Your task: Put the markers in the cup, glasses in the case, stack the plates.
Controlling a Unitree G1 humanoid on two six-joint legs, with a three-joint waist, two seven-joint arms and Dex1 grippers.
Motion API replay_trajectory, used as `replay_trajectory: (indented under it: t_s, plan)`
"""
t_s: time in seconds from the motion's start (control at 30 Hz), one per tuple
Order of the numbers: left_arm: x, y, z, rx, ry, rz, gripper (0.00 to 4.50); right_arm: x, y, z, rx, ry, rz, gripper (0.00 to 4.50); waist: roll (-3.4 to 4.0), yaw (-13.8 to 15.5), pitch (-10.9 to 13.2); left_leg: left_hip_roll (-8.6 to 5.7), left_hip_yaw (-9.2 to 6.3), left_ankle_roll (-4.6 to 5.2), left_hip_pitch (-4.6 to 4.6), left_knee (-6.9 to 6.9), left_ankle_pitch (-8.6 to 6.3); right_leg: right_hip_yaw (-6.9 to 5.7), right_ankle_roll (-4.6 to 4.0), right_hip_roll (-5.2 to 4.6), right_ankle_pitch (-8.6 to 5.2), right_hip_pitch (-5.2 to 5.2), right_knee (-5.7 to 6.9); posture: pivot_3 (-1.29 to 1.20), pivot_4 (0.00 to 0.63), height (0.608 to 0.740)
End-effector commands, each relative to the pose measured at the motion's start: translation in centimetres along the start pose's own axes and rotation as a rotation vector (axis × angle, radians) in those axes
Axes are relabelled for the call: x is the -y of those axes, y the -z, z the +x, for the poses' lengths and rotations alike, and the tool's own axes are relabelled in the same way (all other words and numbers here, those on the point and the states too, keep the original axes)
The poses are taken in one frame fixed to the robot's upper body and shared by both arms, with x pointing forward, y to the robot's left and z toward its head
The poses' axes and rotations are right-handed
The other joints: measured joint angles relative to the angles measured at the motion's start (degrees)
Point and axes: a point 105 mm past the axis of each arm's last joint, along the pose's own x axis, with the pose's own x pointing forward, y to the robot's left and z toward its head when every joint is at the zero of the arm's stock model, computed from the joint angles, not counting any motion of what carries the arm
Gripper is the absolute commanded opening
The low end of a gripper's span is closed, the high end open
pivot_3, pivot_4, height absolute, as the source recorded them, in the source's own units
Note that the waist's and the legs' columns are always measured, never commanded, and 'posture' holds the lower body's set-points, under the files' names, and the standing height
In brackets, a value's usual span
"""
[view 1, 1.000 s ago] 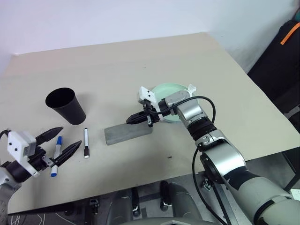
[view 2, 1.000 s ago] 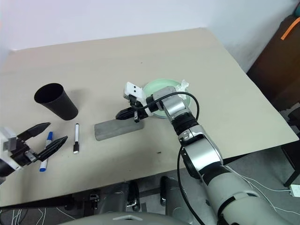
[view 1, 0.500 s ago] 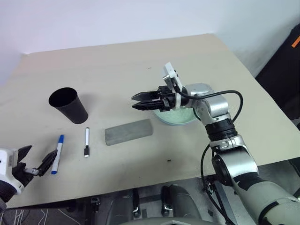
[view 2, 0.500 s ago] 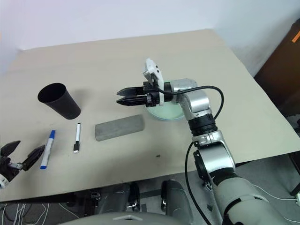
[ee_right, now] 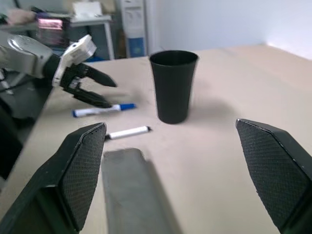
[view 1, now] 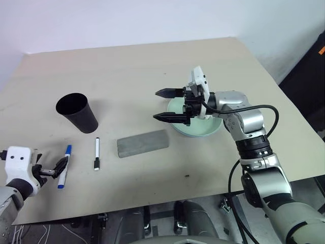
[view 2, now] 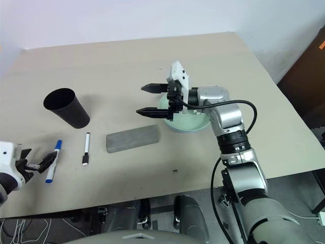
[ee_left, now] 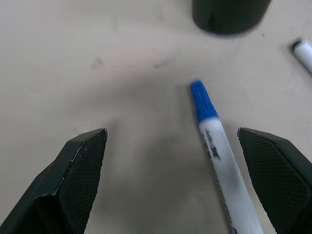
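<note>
Head views: the left gripper (view 1: 51, 169) hangs wide open just beside the blue-capped marker (view 1: 63, 166) on the worktop (view 1: 127, 66). It should straddle the barrel before closing, then carry it to the cup (view 1: 77, 113).

Left wrist view: the marker lies nearer one finger — centre it first.

Right wrist view: the right gripper (view 1: 165, 104), shut a second ago at the grey case (view 1: 142, 144), now stands wide, empty and lifted near the mint plate (view 1: 203, 130).

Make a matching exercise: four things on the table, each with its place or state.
1. matte black tapered cup
2. grey oblong case
3. blue-capped white marker
4. mint green round plate

a. lid shut, lying flat
b. beneath the right gripper
c. standing upright, empty
d. beside the open left gripper

Pairs: 1-c, 2-a, 3-d, 4-b
</note>
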Motion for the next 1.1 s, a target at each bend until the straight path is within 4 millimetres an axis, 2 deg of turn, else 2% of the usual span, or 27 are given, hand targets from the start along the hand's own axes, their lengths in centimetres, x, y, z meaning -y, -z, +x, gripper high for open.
replay_trajectory:
  t_s: [0.03, 0.2, 0.33, 0.37, 0.43, 0.77, 0.8, 0.93, 1.03, 1.1]
  plan:
    - [0.4, -0.2, 0.5, -0.024, -0.010, 0.020, 4.50, 0.2, -1.2, -0.4, 0.022, 0.040, -0.061, 4.47, 0.00, 0.0, 0.0, 0.00, 0.00, 0.00, 0.00, 0.00, 0.00, 0.00, -0.02, 0.00, 0.01, 0.00, 0.00, 0.00, 0.150, 0.740]
    - [1.4, -0.1, 1.4, -0.071, 0.014, -0.003, 4.50, 0.8, -1.0, -0.8, 0.011, 0.083, -0.059, 4.47, 0.02, 0.1, 0.0, 0.01, 0.00, 0.00, 0.03, 0.00, 0.00, 0.00, -0.03, 0.01, 0.03, 0.02, 0.00, 0.00, 0.150, 0.740]
    - [0.6, 0.2, 1.7, -0.115, -0.041, -0.049, 4.50, 1.0, -0.8, -0.8, 0.004, 0.107, -0.059, 4.47, 0.04, 0.2, 0.0, 0.00, -0.01, 0.01, 0.08, 0.02, 0.01, -0.03, -0.02, 0.00, 0.04, 0.09, 0.01, 0.00, 0.150, 0.740]
    - [0.5, 0.1, 1.7, -0.114, -0.043, -0.074, 4.32, 1.0, -0.7, -0.8, 0.003, 0.109, -0.058, 4.49, 0.04, 0.3, 0.0, 0.00, -0.01, 0.01, 0.11, 0.03, 0.01, -0.03, -0.02, 0.00, 0.04, 0.11, 0.01, 0.00, 0.150, 0.740]
    - [0.2, -0.3, 1.8, -0.109, -0.061, -0.123, 3.87, 1.1, -0.6, -0.9, -0.001, 0.113, -0.056, 4.50, 0.05, 0.2, 0.0, 0.01, -0.01, 0.01, 0.14, 0.03, 0.01, -0.03, -0.04, 0.00, 0.07, 0.14, 0.01, 0.00, 0.150, 0.740]
    - [-1.0, 0.8, 0.6, -0.252, -0.119, -0.124, 0.41, 1.4, -0.2, -0.8, -0.018, 0.128, -0.063, 4.50, 0.06, -0.4, 0.0, 0.07, 0.00, 0.00, 0.20, 0.00, 0.02, 0.01, 0.04, 0.09, 0.12, 0.11, 0.01, 0.00, 0.150, 0.740]
    - [-1.2, 0.7, 0.7, -0.248, -0.134, -0.126, 0.28, 1.4, -0.1, -0.8, -0.023, 0.128, -0.065, 4.50, 0.06, -0.4, 0.0, 0.07, 0.01, 0.00, 0.20, -0.01, 0.02, 0.02, 0.01, 0.08, 0.14, 0.11, 0.01, 0.00, 0.150, 0.740]
    - [-1.6, 0.2, 0.8, -0.227, -0.150, -0.170, 0.28, 1.5, 0.0, -0.8, -0.027, 0.130, -0.069, 4.50, 0.06, -0.4, 0.0, 0.07, 0.02, 0.00, 0.20, -0.02, 0.02, 0.03, 0.00, 0.08, 0.15, 0.10, -0.01, 0.00, 0.150, 0.740]
    - [-2.2, -1.3, 1.3, -0.142, -0.173, -0.261, 0.28, 1.6, -0.1, -0.9, -0.020, 0.133, -0.073, 4.50, 0.04, -0.3, 0.0, 0.08, 0.01, 0.00, 0.20, 0.00, 0.02, 0.02, 0.03, 0.09, 0.13, 0.10, -0.01, 0.00, 0.150, 0.740]
    - [-3.0, -2.3, 1.4, -0.096, -0.214, -0.247, 0.28, 1.6, -0.2, -1.0, -0.017, 0.131, -0.074, 4.50, 0.03, -0.1, 0.0, 0.08, 0.01, 0.00, 0.19, 0.01, 0.02, 0.01, 0.03, 0.09, 0.14, 0.11, -0.01, 0.00, 0.150, 0.740]
